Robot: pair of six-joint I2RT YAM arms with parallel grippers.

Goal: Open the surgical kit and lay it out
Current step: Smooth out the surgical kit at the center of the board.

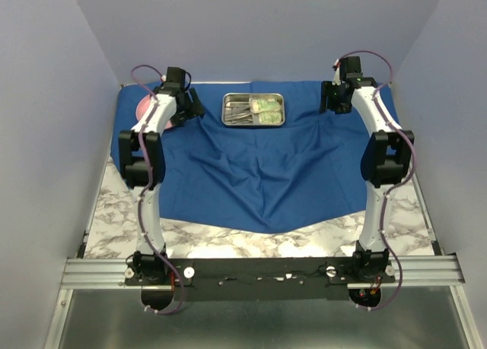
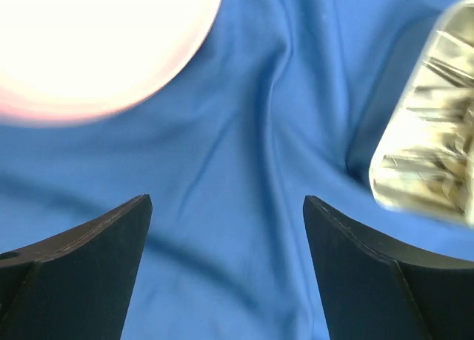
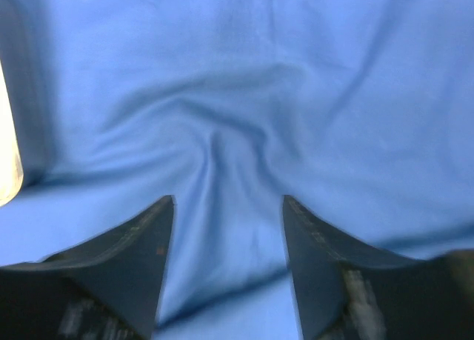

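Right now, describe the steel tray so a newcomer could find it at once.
Start at the blue cloth spread over the marble table. Near its far edge, midway between the left arm and right arm, sits a small rectangular steel tray. It is the only shiny metal thing on the cloth, holding thin silver instruments and two yellow-green packets.

The steel tray (image 1: 253, 109) stands at the middle of the surface's (image 1: 228, 242) far edge, the only raised obstacle on the blue cloth (image 1: 259, 174). A pink disc (image 1: 143, 109) lies by the far-left corner. The left tool (image 2: 226, 207) hangs spread between disc and tray. The right tool (image 3: 228, 203), also spread, has only low cloth folds beneath it. Walls (image 1: 46, 98) close the left, right and far edges. Between the tray and the near edge the way is open.
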